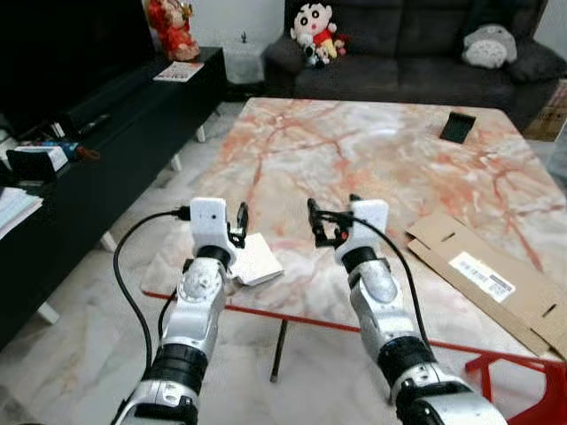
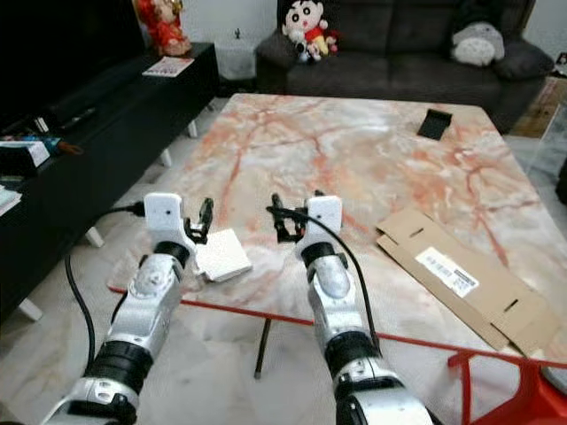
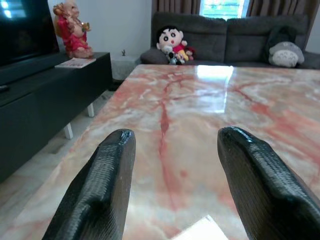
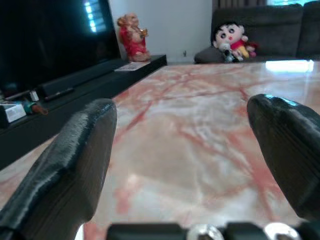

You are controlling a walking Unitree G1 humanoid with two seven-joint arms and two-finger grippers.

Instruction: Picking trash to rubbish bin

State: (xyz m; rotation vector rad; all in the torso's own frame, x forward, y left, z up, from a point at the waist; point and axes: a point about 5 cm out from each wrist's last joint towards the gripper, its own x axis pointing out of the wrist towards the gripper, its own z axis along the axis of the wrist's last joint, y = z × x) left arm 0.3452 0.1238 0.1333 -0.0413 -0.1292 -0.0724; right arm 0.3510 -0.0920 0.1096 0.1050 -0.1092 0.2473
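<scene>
White paper scrap [image 1: 255, 259]: on table [image 1: 372, 150] edge, just beneath and right of left gripper [image 1: 239, 221], wide open, empty; right gripper [image 1: 321, 223] likewise, farther.

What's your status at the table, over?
Left pincer open, over the white paper wad at the near table edge. Right pincer open, empty, beside it. Flattened cardboard lies further right. Nothing blocking.

Head stereo pair looks down over the marble table [image 1: 372, 150]; both wrist cameras skim it toward the sofa [image 3: 240, 35]
</scene>
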